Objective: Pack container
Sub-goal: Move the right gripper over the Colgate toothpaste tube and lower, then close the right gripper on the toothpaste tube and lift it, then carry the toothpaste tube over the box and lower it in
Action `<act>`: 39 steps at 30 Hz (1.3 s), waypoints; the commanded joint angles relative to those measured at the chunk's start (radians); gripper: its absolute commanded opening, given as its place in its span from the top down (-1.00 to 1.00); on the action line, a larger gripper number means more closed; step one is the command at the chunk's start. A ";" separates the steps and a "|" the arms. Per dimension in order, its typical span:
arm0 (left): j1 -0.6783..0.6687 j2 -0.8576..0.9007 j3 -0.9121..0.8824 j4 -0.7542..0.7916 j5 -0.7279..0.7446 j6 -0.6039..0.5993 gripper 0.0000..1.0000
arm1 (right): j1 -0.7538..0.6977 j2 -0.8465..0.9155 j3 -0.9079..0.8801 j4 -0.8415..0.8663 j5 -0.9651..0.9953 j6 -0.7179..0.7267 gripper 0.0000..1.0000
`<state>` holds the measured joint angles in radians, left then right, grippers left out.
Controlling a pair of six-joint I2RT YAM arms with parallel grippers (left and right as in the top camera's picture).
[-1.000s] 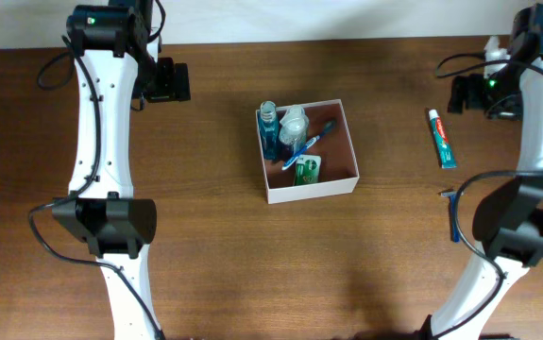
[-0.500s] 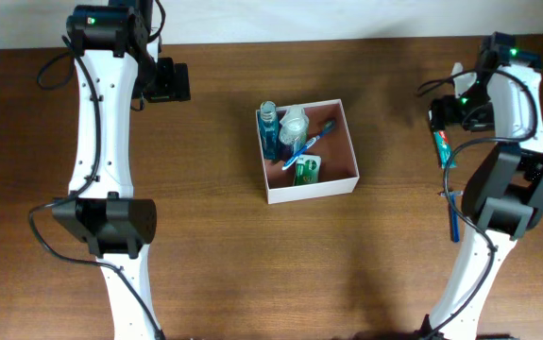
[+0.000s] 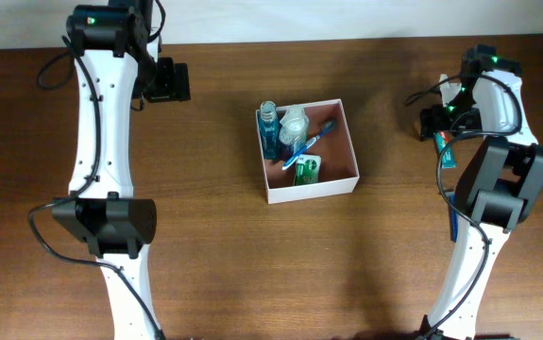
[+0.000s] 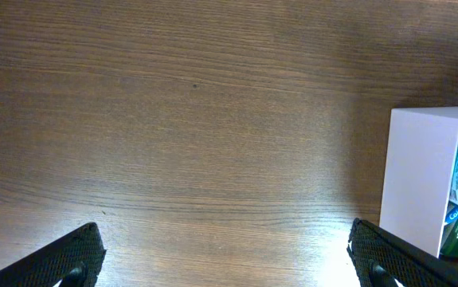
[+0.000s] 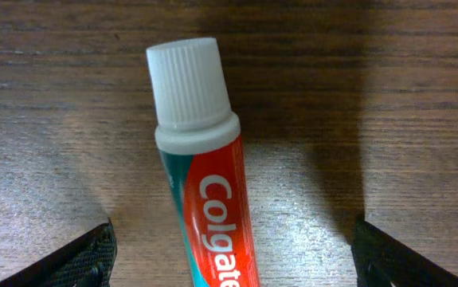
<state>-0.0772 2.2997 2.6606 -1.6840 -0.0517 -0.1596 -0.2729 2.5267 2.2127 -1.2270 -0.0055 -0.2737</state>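
Compared with a second ago, the right gripper point(image 3: 438, 123) is being seen shifted from the table's 3 o'clock edge inward, over the cap end of the red, white and teal toothpaste tube point(image 3: 447, 153), whose upper half is now being covered in the overhead view. In the right wrist view the tube point(image 5: 213, 215) is being shown lying flat with its ribbed white cap towards 12 o'clock, while the right gripper point(image 5: 236, 255) is being kept spread, one finger on each side and neither touching it. The left gripper point(image 3: 167, 82) is being held where it was, at 10 o'clock of the container, its jaws wide apart over bare wood point(image 4: 229, 259).

The square white-walled container point(image 3: 313, 186) is being left unmoved at the table's centre, the tube lying at its 3 o'clock. A blue bottle point(image 3: 268, 132), a clear bottle point(image 3: 293, 121), a blue toothbrush point(image 3: 311, 144) and a green packet point(image 3: 307, 170) are lying inside it.

Everything is being carried by a dark brown wood-grain tabletop point(image 3: 214, 236); a pale wall strip point(image 3: 347, 19) is being shown along 12 o'clock.
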 commanded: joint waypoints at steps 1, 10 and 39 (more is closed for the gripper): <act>0.002 -0.031 -0.003 0.000 0.007 -0.008 -0.99 | 0.005 0.037 -0.005 0.002 -0.017 -0.014 -0.77; 0.002 -0.031 -0.003 0.000 0.007 -0.008 -0.99 | 0.004 0.044 -0.004 0.001 -0.017 0.027 0.48; 0.002 -0.031 -0.003 0.000 0.007 -0.008 -0.99 | 0.144 -0.040 0.645 -0.472 -0.798 0.467 0.92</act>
<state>-0.0772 2.2997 2.6606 -1.6836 -0.0517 -0.1593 -0.1818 2.5290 2.8429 -1.6928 -0.7250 0.1711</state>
